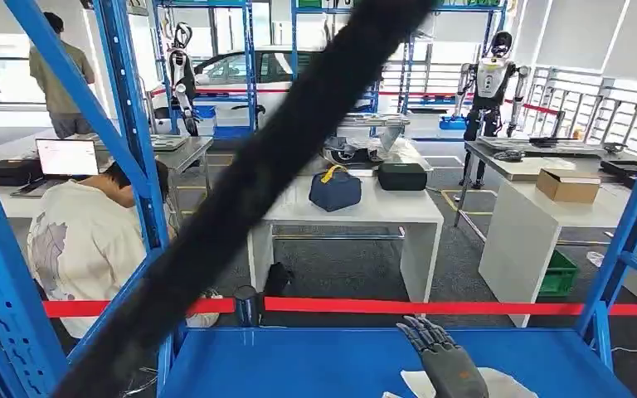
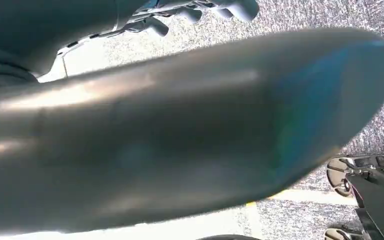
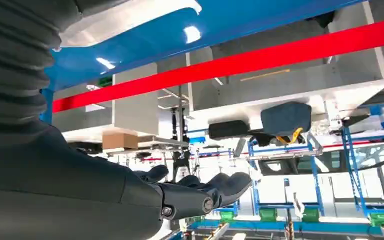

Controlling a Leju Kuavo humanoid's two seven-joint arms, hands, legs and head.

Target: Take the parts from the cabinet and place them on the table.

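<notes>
1. As far as the pictures showed, the task was barely begun: the right hand (image 1: 446, 362) reached over the blue shelf (image 1: 299, 365) of the cabinet, lying just above a pale part (image 1: 506, 385) at the shelf's near edge.
2. Its fingers (image 3: 215, 187) were stretched out flat and apart, holding nothing; whether they touched the part could not be told.
3. The left hand (image 2: 195, 11) hung low over the grey floor, fingers loosely curled with nothing in them, behind a blurred grey limb close to the lens.
4. Nothing from the cabinet appeared set down yet, so I judged gripping, lifting, turning and placing were all left.
5. Count on the shelf: one pale part in sight, partly cut off by the picture's edge; more could lie out of frame.
6. Beyond the red tape (image 1: 431, 306), one white bench (image 1: 365, 207) carried one dark blue bag (image 1: 335, 189) and one black case (image 1: 402, 176).
7. A second white bench (image 1: 539, 207), to the right, carried one cardboard box (image 1: 568, 185).
8. Two people were near: one in a white shirt (image 1: 83, 240) bent beside the cabinet's post, one standing far off.
9. One dark blurred bar (image 1: 249, 199) crossed the head view diagonally.
</notes>
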